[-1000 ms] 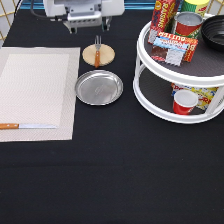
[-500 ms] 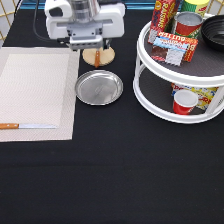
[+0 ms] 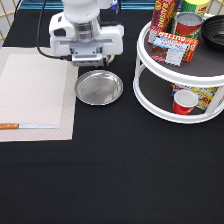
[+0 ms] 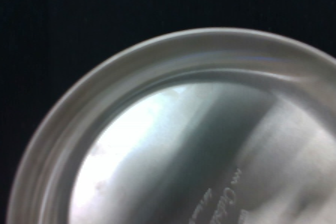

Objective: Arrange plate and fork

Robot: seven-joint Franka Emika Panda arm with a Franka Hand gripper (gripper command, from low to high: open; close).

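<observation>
The round silver plate (image 3: pixel 99 87) lies on the black tablecloth, just right of the placemat in the exterior view. My gripper (image 3: pixel 89 64) hangs from the white hand directly at the plate's far rim, low over the table. The hand's body covers what lies behind it, so the fork is hidden. In the wrist view the plate (image 4: pixel 195 150) fills most of the picture from close by, with its raised rim curving against the black cloth.
A beige placemat (image 3: pixel 35 95) lies at the exterior view's left with a wooden-handled knife (image 3: pixel 25 126) near its lower edge. A white two-tier turntable (image 3: pixel 150 95) at the right holds a red cup (image 3: pixel 184 101), cans and food boxes.
The arm has come down from the exterior view's top toward the plate. Its hand now covers the wooden disc that showed earlier.
</observation>
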